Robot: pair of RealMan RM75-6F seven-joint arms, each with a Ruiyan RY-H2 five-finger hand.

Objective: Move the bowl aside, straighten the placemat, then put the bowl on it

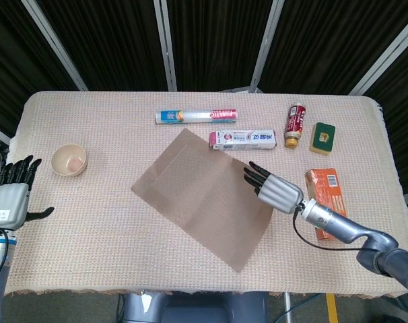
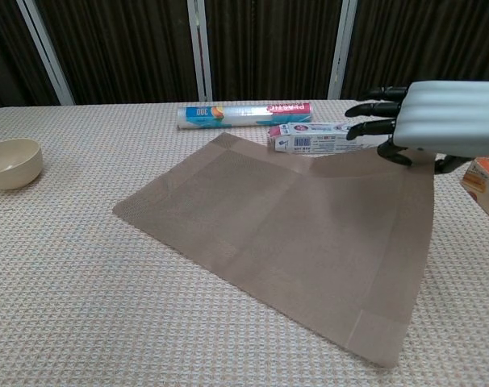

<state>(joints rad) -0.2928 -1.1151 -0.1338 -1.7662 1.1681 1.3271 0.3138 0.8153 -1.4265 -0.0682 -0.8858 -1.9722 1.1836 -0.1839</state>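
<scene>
Step in hand: the bowl (image 1: 69, 160) already sits aside, at about 9 o'clock on the table (image 1: 190, 104), so I judge the straightening of the placemat (image 1: 204, 196) is the step now.
Placemat: it lies in the middle of the table, turned like a diamond, one corner near the toothpaste box (image 1: 243, 140) at 12 o'clock. In the chest view its right edge is lifted off the table.
Right hand (image 1: 275, 190): it grips the placemat at the 3 o'clock edge, fingers pointing to 10 o'clock, forearm coming from 4 o'clock.
Left hand (image 1: 12, 195): it holds nothing, fingers spread, beside the table's 8 o'clock edge.
Next move: I think the mat must be turned so its sides are parallel to the table edges, laid flat and released. Then the bowl goes on it.
</scene>
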